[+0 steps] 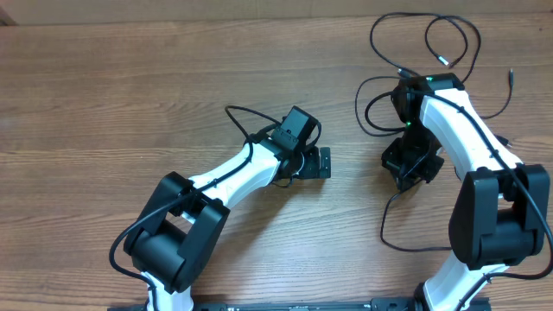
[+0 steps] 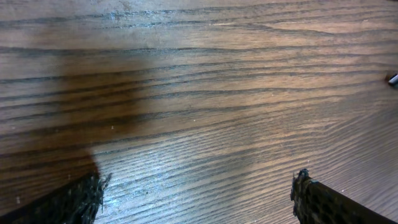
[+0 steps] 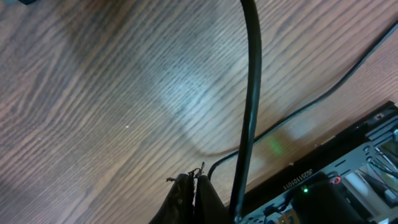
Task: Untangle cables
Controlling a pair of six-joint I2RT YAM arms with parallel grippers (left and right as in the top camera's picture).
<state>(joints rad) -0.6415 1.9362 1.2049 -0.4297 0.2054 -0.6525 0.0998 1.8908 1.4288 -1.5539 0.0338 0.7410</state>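
Wooden desk [image 1: 130, 86] grain is all that shows beneath my left tool [image 2: 199, 182], which is spread wide and holds nothing. At the far right the cables [image 1: 372, 36] lie in overlapping loops around the right arm, so I judge most of the untangling is left to do. My right tool [image 3: 194, 183] is pressed together. A cord [image 3: 336, 83] runs near its tips, but I cannot tell whether it is pinched.

1 wooden table [image 1: 104, 78] carries 2 white-and-black arms, the left arm [image 1: 238, 171] and the right arm [image 1: 471, 130], with 2 grippers, the left gripper [image 2: 196, 196] and the right gripper [image 3: 193, 190], plus thin black cables [image 3: 251, 93] at upper right, overlapping beyond counting, showing 2 metal plug tips [image 1: 444, 61].
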